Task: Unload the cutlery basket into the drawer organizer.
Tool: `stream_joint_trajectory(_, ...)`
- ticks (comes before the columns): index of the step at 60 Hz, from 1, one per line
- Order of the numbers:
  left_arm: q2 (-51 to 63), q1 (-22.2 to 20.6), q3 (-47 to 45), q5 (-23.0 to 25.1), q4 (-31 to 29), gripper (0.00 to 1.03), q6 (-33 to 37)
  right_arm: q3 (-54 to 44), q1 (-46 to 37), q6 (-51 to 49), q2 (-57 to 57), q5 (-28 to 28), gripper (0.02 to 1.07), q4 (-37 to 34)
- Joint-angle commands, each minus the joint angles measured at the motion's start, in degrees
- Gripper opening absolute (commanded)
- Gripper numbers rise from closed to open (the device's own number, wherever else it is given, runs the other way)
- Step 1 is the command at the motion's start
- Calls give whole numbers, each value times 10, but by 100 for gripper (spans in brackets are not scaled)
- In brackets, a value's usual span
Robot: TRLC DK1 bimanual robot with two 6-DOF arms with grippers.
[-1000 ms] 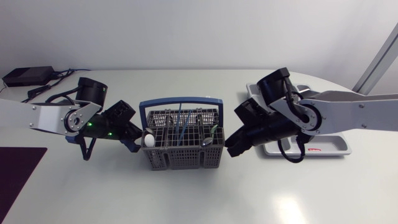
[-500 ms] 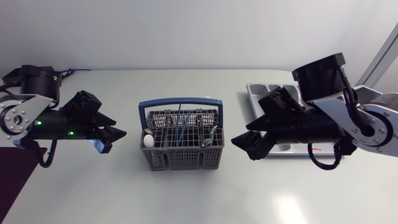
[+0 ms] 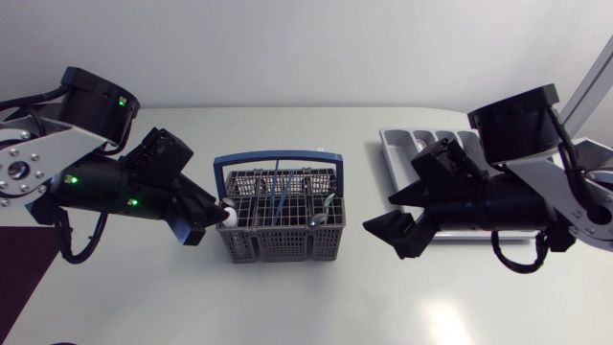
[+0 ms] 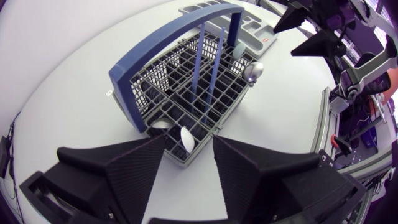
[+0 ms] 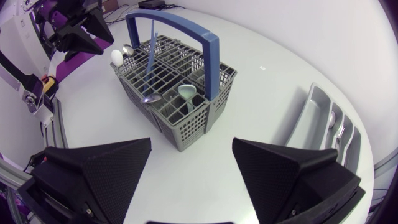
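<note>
**Cutlery basket between two open tools, its ends toward each**

Cutlery basket (image 3: pixel 280 218) stands upright on the tabletop (image 3: pixel 287 297), a grey grid box with its long axis running from one tool to the other, so a short end faces each. Its blue handle (image 3: pixel 278 154) arches along that same axis. Two thin blue utensils (image 4: pixel 200 62) stand nearly upright in the middle cells, pointing up. A white spoon (image 4: pixel 186 138) sits bowl-up at the corner nearest the left tool. A silver spoon (image 5: pixel 149 98) and a pale green one (image 5: pixel 186 92) lie in the cells toward the right tool.

The left tool (image 3: pixel 206 222) is at the basket's left end with its fingers spread wide. In the left wrist view the white spoon's bowl shows just ahead of the gap between the fingertips; whether either finger touches it cannot be told.

The right tool (image 3: pixel 385 235) is also spread wide and holds nothing. It points at the basket's other short end but stays apart from it, with bare tabletop between.

The drawer organizer (image 3: pixel 402 153), a grey tray of long compartments, lies behind the right tool, partly under that arm. Some silver cutlery (image 5: pixel 339 130) rests in one compartment.
</note>
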Motion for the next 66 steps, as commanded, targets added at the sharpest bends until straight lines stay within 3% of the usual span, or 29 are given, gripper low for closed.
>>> stream_joint_trajectory(1,23,-6,22,-10,-8,56,-32,-18,-1,3,-12,1,97,-11)
stream_joint_trajectory(19,48,-13,34,-20,-12,55,-54,-21,1,3,-30,1,97,-24)
stream_joint_trajectory(37,69,-32,39,-46,-7,29,-67,-30,1,2,-42,1,97,-24)
stream_joint_trajectory(46,78,-38,38,-49,-6,29,-70,-34,0,1,-51,1,97,-26)
stream_joint_trajectory(52,85,-40,39,-49,-2,18,-70,-37,-1,-2,-54,0,97,-28)
stream_joint_trajectory(66,79,-47,34,-49,-2,13,-77,-44,-4,-5,-64,1,97,-30)
